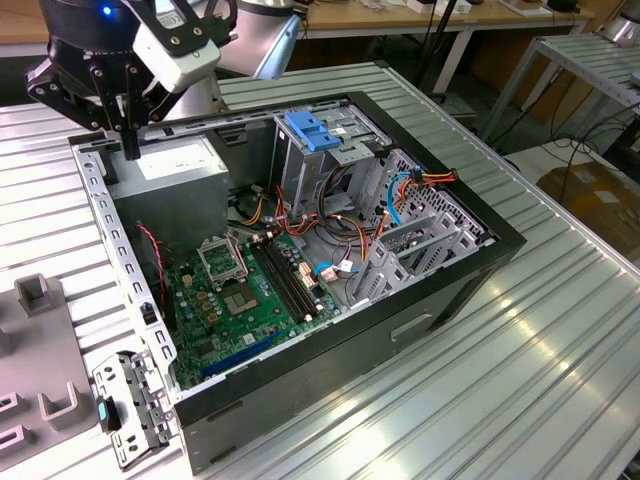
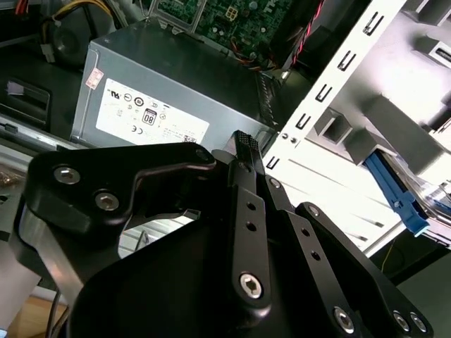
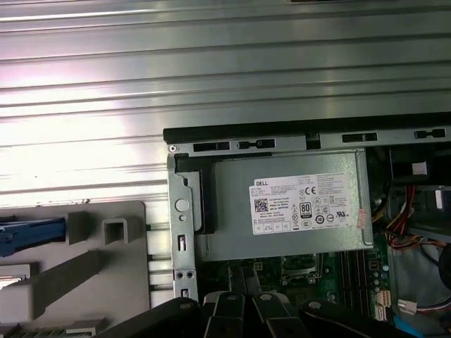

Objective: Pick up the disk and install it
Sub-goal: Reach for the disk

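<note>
Disk [image 2: 394, 189] rests on the grey holder [image 2: 394, 123] in the second wrist view, our gripper [image 2: 243, 141] closed and empty. Its blue rail [image 3: 32, 234] shows in the first wrist view; in the exterior view we see the gripper by the power supply [image 1: 175, 165].

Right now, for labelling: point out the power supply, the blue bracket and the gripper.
power supply [image 3: 303, 204], first wrist view, middle of its white sticker.
blue bracket [image 1: 312, 133], exterior view, its flat middle.
gripper [image 1: 131, 152], exterior view, at its fingertips.
</note>
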You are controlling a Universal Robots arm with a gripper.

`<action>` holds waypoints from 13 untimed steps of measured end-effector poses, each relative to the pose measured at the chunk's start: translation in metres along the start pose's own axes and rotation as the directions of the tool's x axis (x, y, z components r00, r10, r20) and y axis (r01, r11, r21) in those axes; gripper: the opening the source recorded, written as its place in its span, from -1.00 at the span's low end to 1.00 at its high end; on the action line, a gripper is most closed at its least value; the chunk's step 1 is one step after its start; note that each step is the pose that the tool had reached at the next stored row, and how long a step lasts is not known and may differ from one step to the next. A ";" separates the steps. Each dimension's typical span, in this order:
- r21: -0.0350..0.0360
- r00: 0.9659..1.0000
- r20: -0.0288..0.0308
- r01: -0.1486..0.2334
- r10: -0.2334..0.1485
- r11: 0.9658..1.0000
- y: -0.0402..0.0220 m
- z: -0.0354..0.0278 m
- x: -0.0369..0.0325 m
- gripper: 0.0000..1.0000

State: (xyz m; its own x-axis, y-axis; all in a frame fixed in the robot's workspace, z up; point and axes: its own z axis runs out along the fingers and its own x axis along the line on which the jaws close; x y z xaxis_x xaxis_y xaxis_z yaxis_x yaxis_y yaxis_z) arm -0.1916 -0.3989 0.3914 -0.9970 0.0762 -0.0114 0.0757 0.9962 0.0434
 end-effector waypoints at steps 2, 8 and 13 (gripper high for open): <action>0.000 1.000 -0.001 0.000 0.000 1.000 -0.0001 0.0000 0.0017 -0.79; 0.000 1.000 -0.004 0.000 0.000 1.000 -0.0006 0.0002 0.0079 -0.79; 0.001 1.000 -0.008 0.000 0.000 1.000 -0.0010 0.0004 0.0125 -0.79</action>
State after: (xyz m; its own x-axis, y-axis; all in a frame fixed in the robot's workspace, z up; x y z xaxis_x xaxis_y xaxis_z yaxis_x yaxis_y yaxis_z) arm -0.2042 -0.3989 0.3908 -0.9971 0.0762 -0.0032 0.0760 0.9962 0.0428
